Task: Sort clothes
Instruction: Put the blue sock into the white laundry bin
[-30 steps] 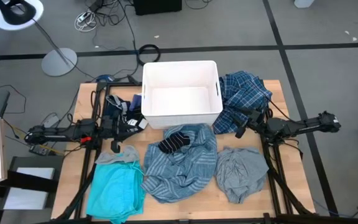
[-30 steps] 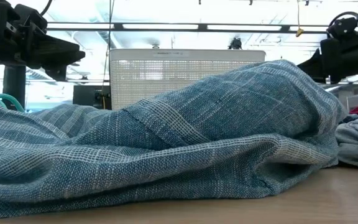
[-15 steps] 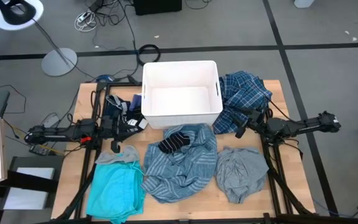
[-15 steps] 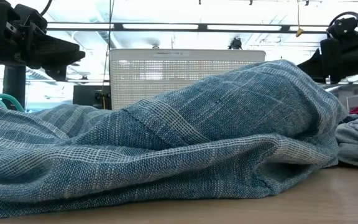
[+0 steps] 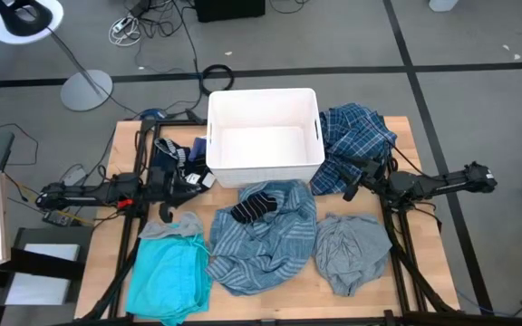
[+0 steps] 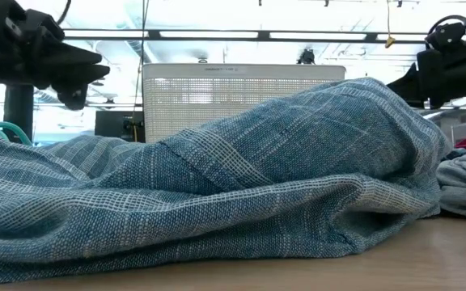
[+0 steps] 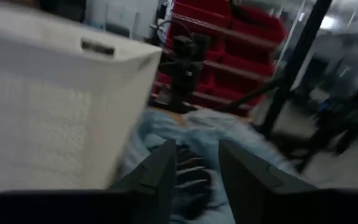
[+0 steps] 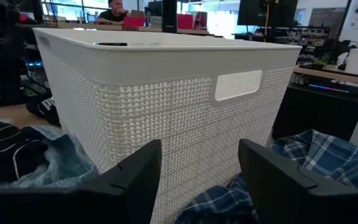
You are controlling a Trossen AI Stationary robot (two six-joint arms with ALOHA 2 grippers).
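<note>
Sorting not yet begun, white bin (image 5: 265, 136) empty. Left gripper (image 7: 194, 168) beside bin, fingers parted, empty, facing dark striped piece (image 5: 255, 204) on blue-grey striped shirt (image 5: 265, 237). Right gripper (image 8: 197, 165) wide, empty, near plaid shirt (image 5: 352, 145). Next, probably: lower, grasp one garment.

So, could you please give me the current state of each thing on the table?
bin: upright, empty
plaid shirt: crumpled beside the bin
striped shirt: heaped, dark piece on top
dark piece: lying on the striped shirt
grey garment: crumpled
turquoise garment: spread flat
left hand: open, empty
right hand: open, empty
</note>
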